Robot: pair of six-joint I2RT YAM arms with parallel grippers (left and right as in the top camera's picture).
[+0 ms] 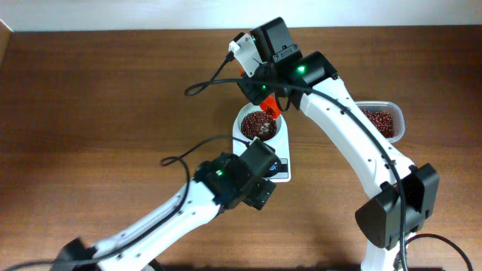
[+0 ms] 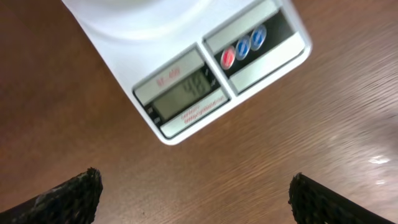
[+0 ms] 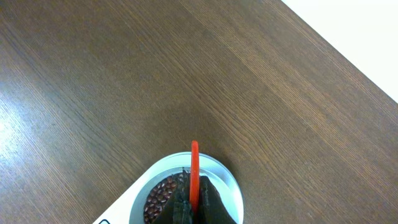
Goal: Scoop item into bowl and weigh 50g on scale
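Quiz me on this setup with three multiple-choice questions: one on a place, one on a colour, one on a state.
1. Where does the white bowl stand?
A) on the scale
B) held in the air
C) on a chair

2. What colour is the scoop in the right gripper?
A) green
B) orange-red
C) yellow

3. How is the left gripper?
A) open and empty
B) shut on the scoop
C) shut on the bowl

Answers:
1 A: overhead, the bowl sits on the scale's platform.
2 B: the scoop shows orange-red between the shut fingers.
3 A: its fingers stand far apart, gripping nothing.
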